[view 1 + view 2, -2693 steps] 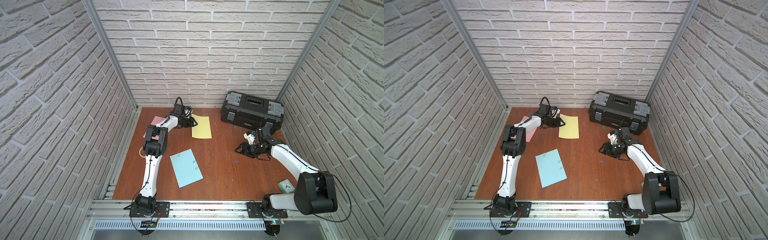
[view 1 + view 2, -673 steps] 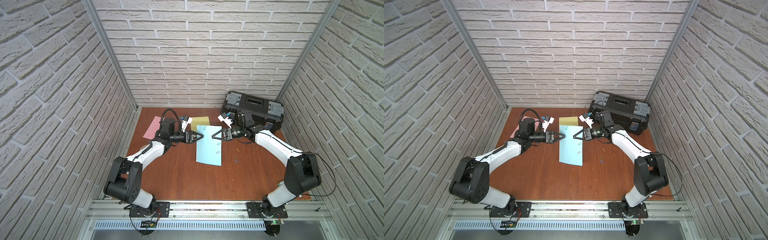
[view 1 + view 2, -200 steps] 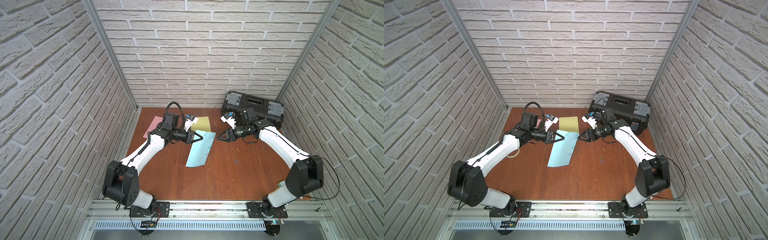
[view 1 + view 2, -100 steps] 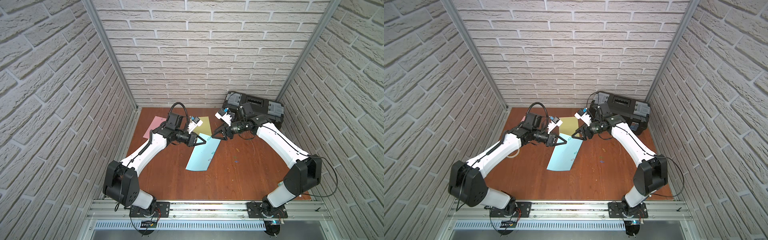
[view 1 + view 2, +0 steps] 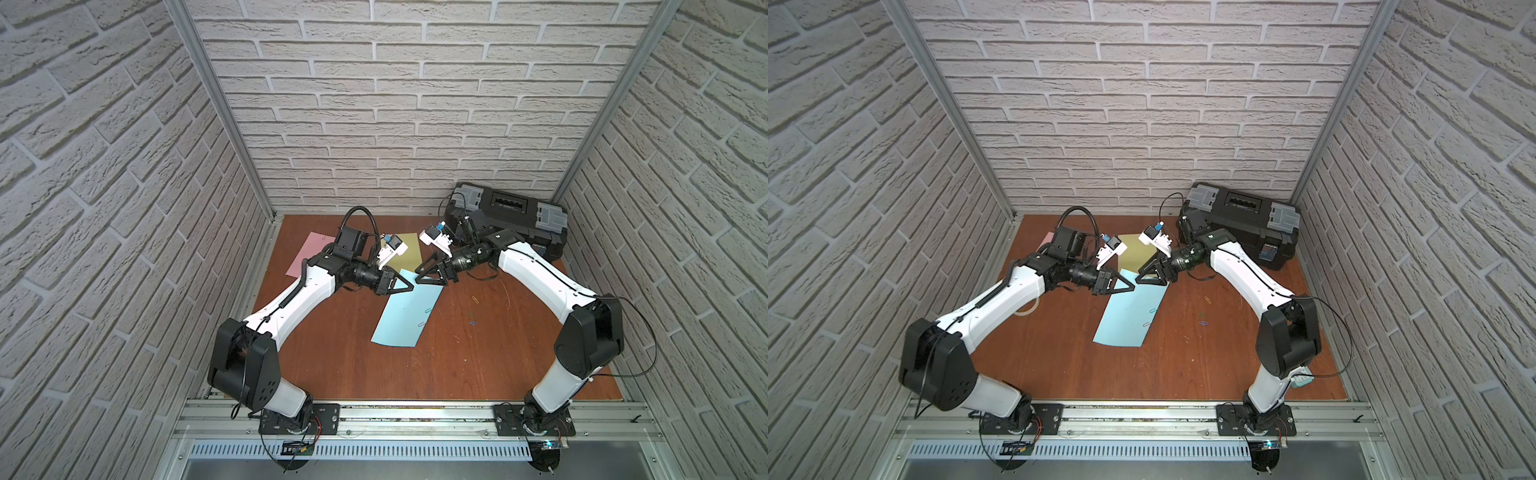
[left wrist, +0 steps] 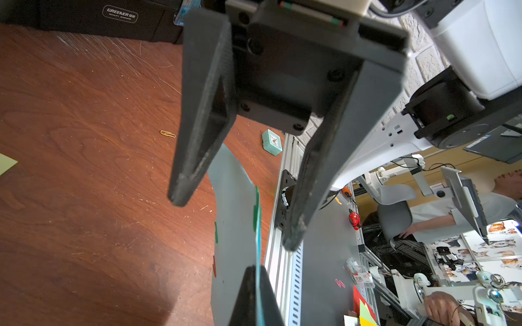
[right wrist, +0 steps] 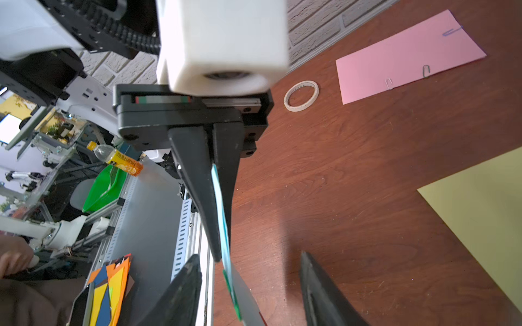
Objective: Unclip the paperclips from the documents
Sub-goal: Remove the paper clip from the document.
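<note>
The step in hand is pulling a clip off the light blue sheet (image 5: 405, 320), which hangs above mid-table with its far end raised and its near end off the table (image 5: 457, 365). The left gripper (image 5: 409, 287) is clamped on the sheet's far edge and holds it up edge-on. The right gripper (image 5: 417, 278) faces it from the right with its jaws apart, straddling that edge where a green paperclip (image 6: 257, 209) sits.

The next move probably calls for the right jaws to close on the wire alone, then slide it off along the edge while the left grip resists the pull. Pinching paper with the clip could tear or drag the sheet.

More clips (image 5: 428, 310) show further down the sheet. The pink sheet (image 7: 406, 56) at far left carries several, and loose paperclips (image 5: 475, 299) lie to the right.
</note>
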